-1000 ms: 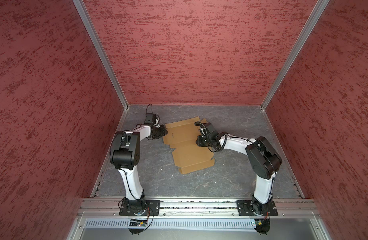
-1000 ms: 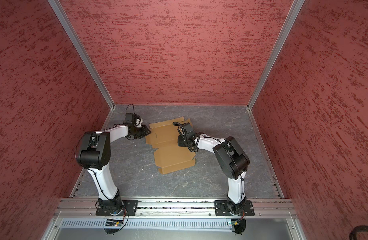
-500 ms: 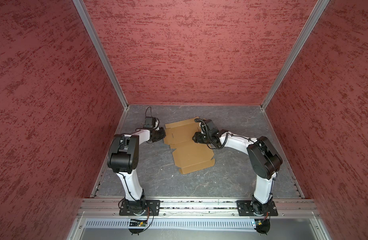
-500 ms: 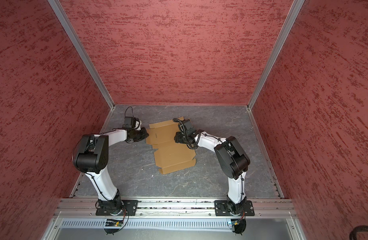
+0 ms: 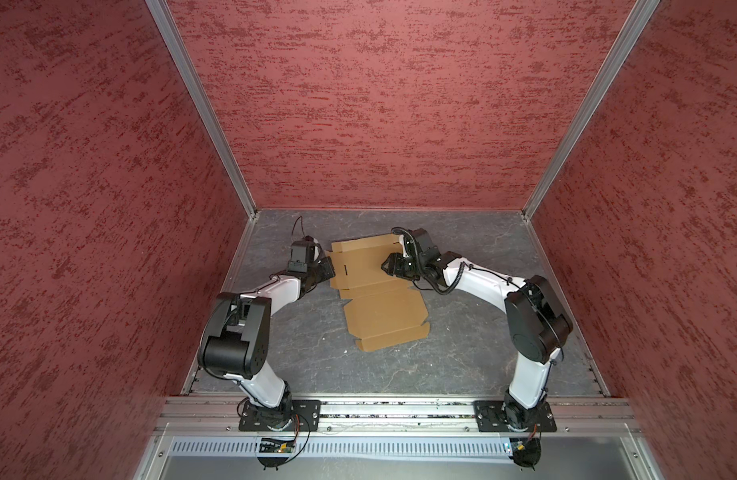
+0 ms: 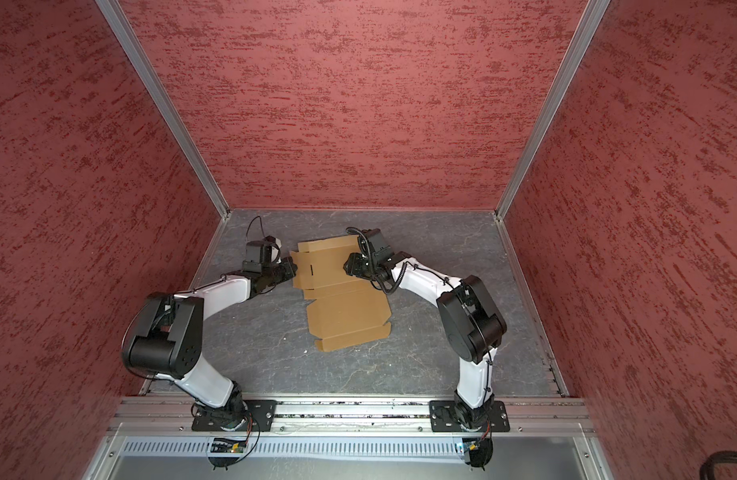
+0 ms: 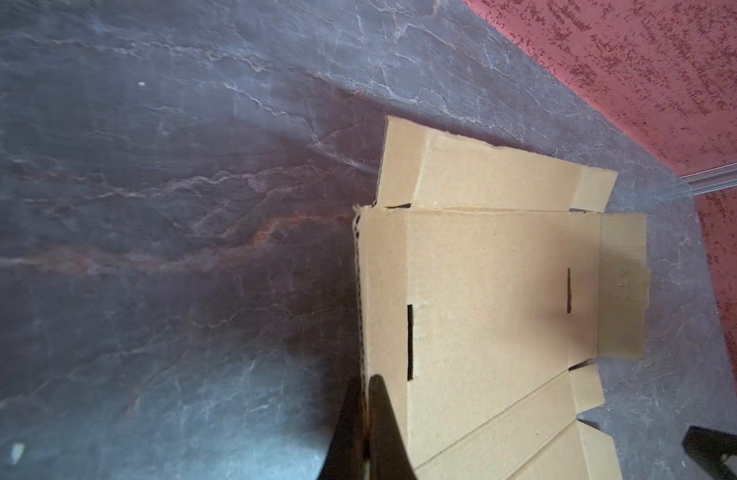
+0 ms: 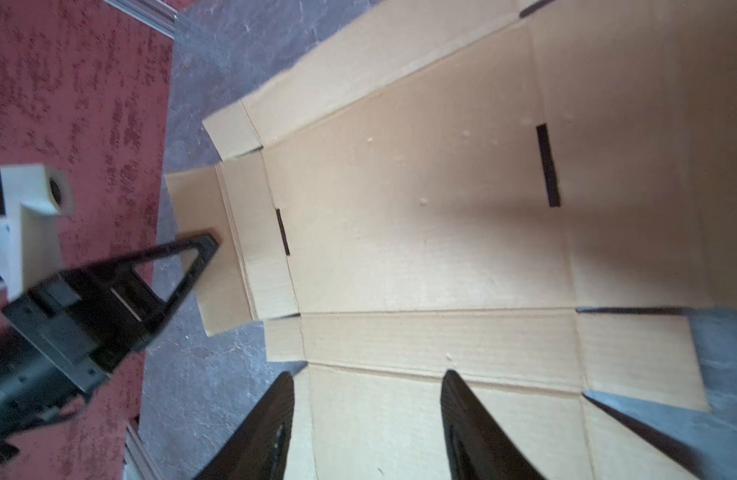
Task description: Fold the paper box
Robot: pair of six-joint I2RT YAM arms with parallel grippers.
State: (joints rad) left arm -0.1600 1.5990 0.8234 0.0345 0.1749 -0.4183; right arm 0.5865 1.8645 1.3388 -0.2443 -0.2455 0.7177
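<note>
1. In both top views I have the paper box [image 5: 383,307] [image 6: 346,307] lying opened out on the grey table [image 5: 462,353], back of centre, between my two arms.
2. From up there the left gripper [image 5: 328,268] [image 6: 291,268] sits at the box's left edge, but I can't read its jaws.
3. The left wrist view settles it: the left gripper [image 7: 364,386] has its jaws together, clamped on the corrugated edge of the side flap.
4. The right wrist view shows that same left gripper [image 8: 211,241] with its tip on the flap.
5. The right gripper [image 5: 386,266] [image 6: 346,266] hangs over the box's right side. Only its own wrist view shows the right gripper [image 8: 366,382] with jaws apart, nothing between them, cardboard beneath.
6. Against a second ago: the left gripper has slid in from just beside the edge and now grips it, with its elbow raised higher.
7. The right gripper has mostly risen. The box has hardly moved.
</note>
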